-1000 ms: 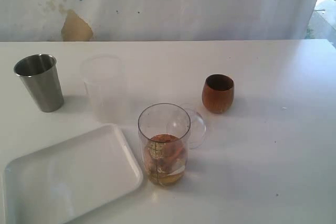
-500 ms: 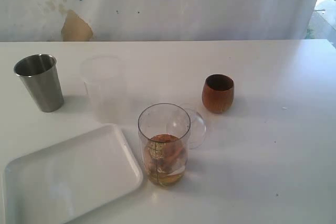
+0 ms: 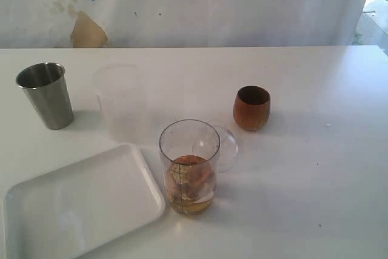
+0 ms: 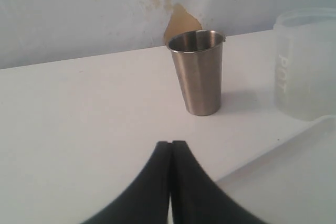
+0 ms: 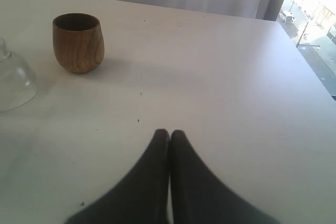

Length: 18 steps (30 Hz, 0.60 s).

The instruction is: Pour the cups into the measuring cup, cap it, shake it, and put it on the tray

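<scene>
The measuring cup [image 3: 189, 168] stands upright near the front middle of the table [image 3: 315, 89] in the exterior view. It has something amber at its bottom and is just beside a corner of the tray [image 3: 79, 204]. A clear lid [image 3: 223, 145] lies close behind it. The steel cup [image 3: 44, 95] stands far to the left and the wooden cup [image 3: 251, 108] right of the middle, both upright. No arm shows here.

In the left wrist view the left gripper [image 4: 171, 143] is pressed shut on nothing. The steel cup stands ahead of its tips, with its long axis vertical.

In the right wrist view the right gripper [image 5: 169, 131] is also closed and empty. The wooden cup lies ahead and off to one side, near the lid.

I judge that each arm is nearer to its own cup. It must open first, then come in level from the side.
</scene>
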Available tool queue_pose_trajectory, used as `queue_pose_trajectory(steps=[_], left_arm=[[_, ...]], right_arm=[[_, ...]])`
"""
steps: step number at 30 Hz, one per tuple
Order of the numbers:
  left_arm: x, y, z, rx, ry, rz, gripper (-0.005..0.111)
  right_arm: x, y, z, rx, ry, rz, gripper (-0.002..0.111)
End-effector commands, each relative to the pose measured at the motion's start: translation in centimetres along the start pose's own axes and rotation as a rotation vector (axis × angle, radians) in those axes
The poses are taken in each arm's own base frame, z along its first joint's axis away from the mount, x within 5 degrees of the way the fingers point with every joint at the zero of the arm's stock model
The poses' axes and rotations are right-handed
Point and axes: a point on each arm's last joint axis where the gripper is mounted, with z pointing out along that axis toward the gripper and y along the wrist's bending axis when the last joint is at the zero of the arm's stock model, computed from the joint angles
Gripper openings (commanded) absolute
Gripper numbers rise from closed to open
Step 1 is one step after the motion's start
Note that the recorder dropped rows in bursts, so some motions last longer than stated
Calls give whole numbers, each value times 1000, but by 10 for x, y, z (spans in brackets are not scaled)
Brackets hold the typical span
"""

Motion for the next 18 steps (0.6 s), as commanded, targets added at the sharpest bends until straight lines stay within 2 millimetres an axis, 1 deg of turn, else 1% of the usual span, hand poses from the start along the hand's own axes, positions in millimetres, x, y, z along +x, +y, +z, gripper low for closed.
queue_pose_trajectory(steps=[1, 18], left_arm=[[1, 0, 0, 2, -4, -1, 0], [-1, 0, 0, -2, -27, -1, 0]], right_arm=[[0, 0, 0, 4, -4, -5, 0], [0, 0, 0, 4, -4, -5, 0]])
